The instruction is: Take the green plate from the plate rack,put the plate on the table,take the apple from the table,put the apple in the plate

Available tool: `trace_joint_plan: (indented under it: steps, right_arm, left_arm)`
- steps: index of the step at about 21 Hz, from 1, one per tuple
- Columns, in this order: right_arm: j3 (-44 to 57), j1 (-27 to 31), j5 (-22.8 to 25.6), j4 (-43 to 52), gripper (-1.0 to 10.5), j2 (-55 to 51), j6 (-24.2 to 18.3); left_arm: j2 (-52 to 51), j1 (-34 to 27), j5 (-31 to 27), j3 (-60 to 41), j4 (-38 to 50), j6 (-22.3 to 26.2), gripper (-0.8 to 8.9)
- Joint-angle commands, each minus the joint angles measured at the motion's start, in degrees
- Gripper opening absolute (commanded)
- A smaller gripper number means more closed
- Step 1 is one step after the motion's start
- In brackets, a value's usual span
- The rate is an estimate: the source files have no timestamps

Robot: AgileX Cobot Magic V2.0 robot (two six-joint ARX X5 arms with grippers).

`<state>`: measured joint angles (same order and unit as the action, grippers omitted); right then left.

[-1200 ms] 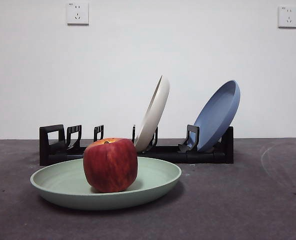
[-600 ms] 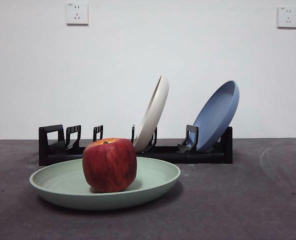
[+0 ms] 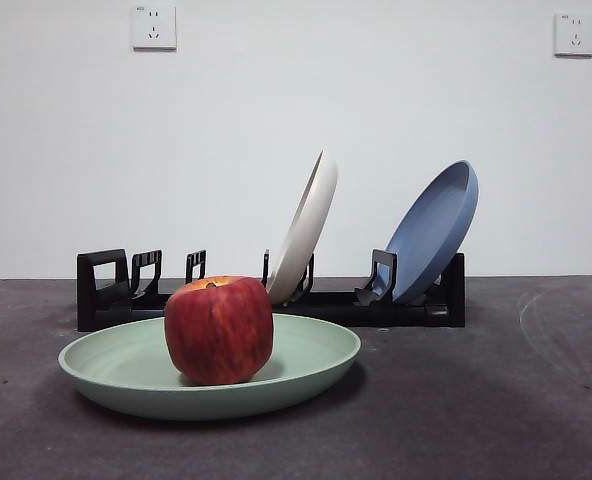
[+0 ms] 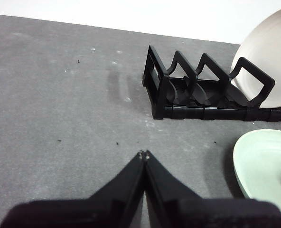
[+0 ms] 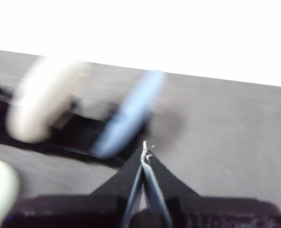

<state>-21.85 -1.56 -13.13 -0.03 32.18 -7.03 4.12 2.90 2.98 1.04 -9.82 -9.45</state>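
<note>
Both jaw pairs are seen pressed together, empty: left gripper (image 4: 144, 154), right gripper (image 5: 144, 145). At lower left of the front view, the apple (image 3: 219, 330) is seated in the green plate (image 3: 316, 350); arms are best kept clear.

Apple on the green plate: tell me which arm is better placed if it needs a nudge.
Probably left. The left gripper, shut, has the green plate close beside it; the right gripper, also shut, sits nearer the blue plate. The apple already rests in the plate, so no nudge seems needed.

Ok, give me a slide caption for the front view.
Apple resting in the green plate on the table, plate rack behind.
</note>
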Motion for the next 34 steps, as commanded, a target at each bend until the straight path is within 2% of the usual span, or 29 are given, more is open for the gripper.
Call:
trace_joint_plan:
  steps: [1, 3, 8, 14, 17, 34]
  right_arm:
    - [8.7, 1.66, 4.0, 0.87, 0.0, -5.33, -0.74]
    - [14.71, 2.78, 7.23, 0.85, 0.0, -11.08, -0.72]
    - [20.72, 3.15, 8.57, 0.83, 0.0, -18.82, -0.63]
    - [21.0, 3.19, 9.68, -10.88, 0.0, -26.73, -0.48]
    - [21.0, 3.17, 9.49, -10.6, 0.0, -30.97, -0.04]
    - [20.98, 3.15, 10.4, -10.43, 0.0, -31.69, -0.52]
  left_arm:
    - [0.02, -0.2, 0.02, -0.46, 0.42, 0.7, -0.04]
    - [0.02, -0.2, 0.0, -0.46, 0.39, 0.7, -0.04]
    - [0.02, -0.2, 0.02, -0.46, 0.39, 0.7, -0.04]
    - [0.02, -0.22, 0.02, -0.46, 0.39, 0.7, -0.04]
    - [0.02, -0.22, 0.0, -0.46, 0.42, 0.7, -0.04]
    - [0.02, -0.22, 0.02, -0.46, 0.37, 0.7, -0.04]
